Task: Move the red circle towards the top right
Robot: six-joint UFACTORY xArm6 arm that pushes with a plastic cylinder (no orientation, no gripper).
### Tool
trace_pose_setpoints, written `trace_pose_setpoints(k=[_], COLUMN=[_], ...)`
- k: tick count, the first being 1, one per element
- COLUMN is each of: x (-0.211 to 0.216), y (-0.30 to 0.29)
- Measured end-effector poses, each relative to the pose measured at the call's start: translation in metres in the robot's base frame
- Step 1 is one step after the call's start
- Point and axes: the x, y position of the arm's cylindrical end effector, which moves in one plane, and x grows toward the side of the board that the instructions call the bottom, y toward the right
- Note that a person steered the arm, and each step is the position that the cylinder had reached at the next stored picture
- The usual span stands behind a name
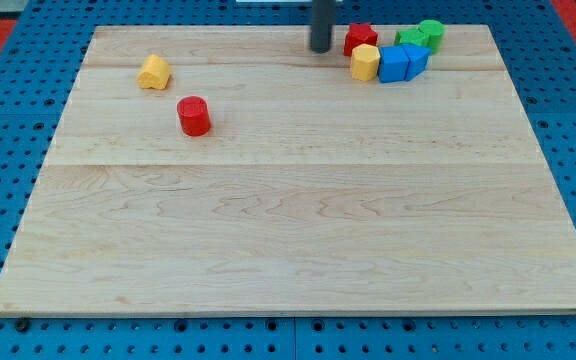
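Near the view's top edge of the worktop, my tip stands just left of a cluster: red block, yellow block, two blue blocks, green blocks. There are no jaws, only the rod. The red circle lies well apart at upper left, near a second yellow block

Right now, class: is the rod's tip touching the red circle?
No: my tip stands near the view's top, far right of the red circle.

yellow block upper left, red, yellow, blue, green blocks clustered top right
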Motion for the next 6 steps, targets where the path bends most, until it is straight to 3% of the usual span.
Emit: trace_pose_setpoints(k=[1, 2, 3, 4, 6], x=[0.065, 0.103, 0.114, 0.176, 0.099], y=[-0.082, -0.180, -0.211, -0.194, -0.068])
